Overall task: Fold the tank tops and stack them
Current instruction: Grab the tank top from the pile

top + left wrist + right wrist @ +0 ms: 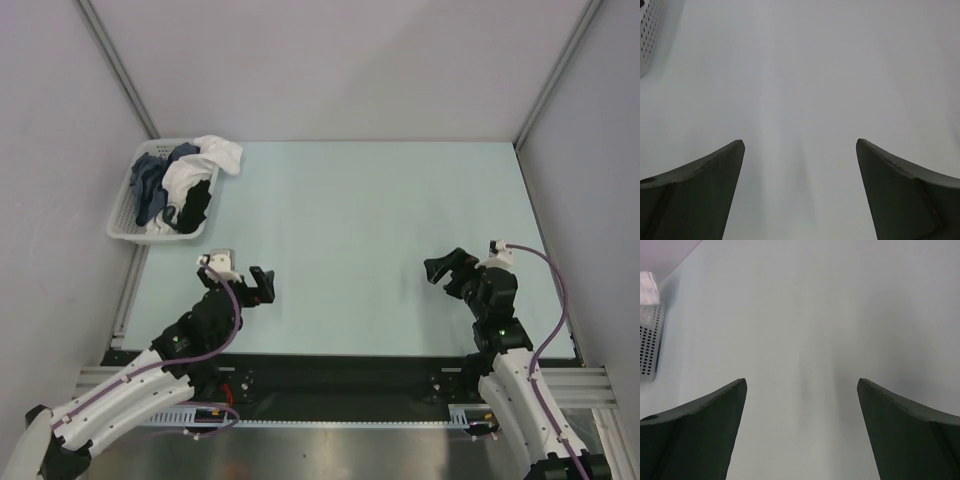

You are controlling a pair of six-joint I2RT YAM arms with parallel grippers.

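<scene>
- The dark slate-blue cloth tank top [150,185] and the plain black cloth tank top [196,205] lay bunched up in the white plastic lattice basket [120,226] at the upper left of the top view. A white cloth [205,160] was mixed in with them.
- No top was out on the table, so the job looked to be at its very start. The first step was to take one top out.
- The left black two-finger claw [264,285] hung low and left of the middle, spread wide and holding nothing. It was the one nearer the basket.
- The right black two-finger claw [446,274] hung low on the right, also spread wide and empty, well apart from the basket.
- A good grab would pinch just one top near its upper edge and lift it slowly, so the other clothes would not come along.
- The pale green table top [380,200] was flat and smooth, a good place to spread a top out.
- Plain grey walls [300,60] stood round it, with silver metal bars [118,70] in the corners.
</scene>
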